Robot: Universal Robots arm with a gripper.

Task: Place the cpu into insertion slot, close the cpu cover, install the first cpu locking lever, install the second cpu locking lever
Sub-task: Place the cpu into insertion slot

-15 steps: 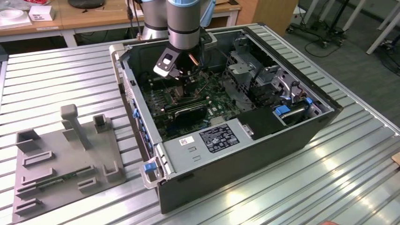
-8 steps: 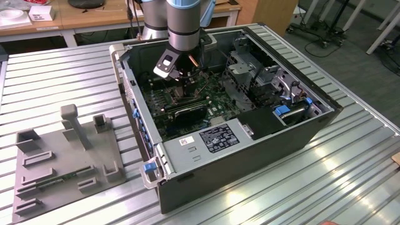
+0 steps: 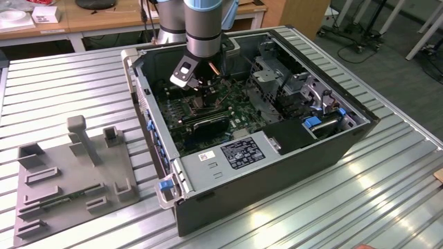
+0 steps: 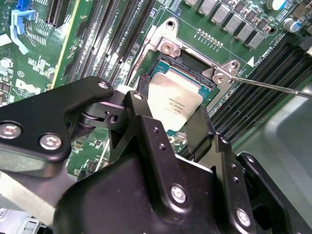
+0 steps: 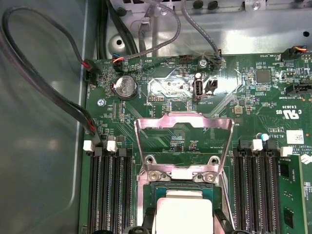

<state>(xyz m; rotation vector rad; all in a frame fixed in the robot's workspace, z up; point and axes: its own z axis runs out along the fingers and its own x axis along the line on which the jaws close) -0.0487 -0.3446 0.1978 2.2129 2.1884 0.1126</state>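
One gripper (image 4: 173, 116) is reaching down into the case (image 3: 277, 171), directly over the slot (image 4: 191, 68). Its black fingers (image 4: 146, 129) are clamping two opposite edges of the cpu (image 4: 174, 101).

One cpu, pale and square, is lying level over the slot in both wrist views. Whether it is seated in the slot or being held just above it cannot be told.

One slot is showing its dark inner rim past the cpu's free edge.

One cover (image 5: 183, 120) is standing open, hinged at the slot's edge and leaning away from the slot. Green board (image 5: 253, 97) is showing through its cut-out middle.

One lever (image 4: 273, 86), a thin metal rod, is running outward from a corner of the slot.

Two banks of long black memory slots (image 5: 109, 195) are flanking the slot, one on either side.

One coin cell (image 5: 125, 87) is sitting on the board, beyond the cover from the slot.

Several dark cables (image 5: 44, 92) are looping along the case wall, well apart from the slot.

One grey tray (image 3: 69, 181) of holders is resting on the table (image 3: 387, 197), outside the case and well apart from the slot.
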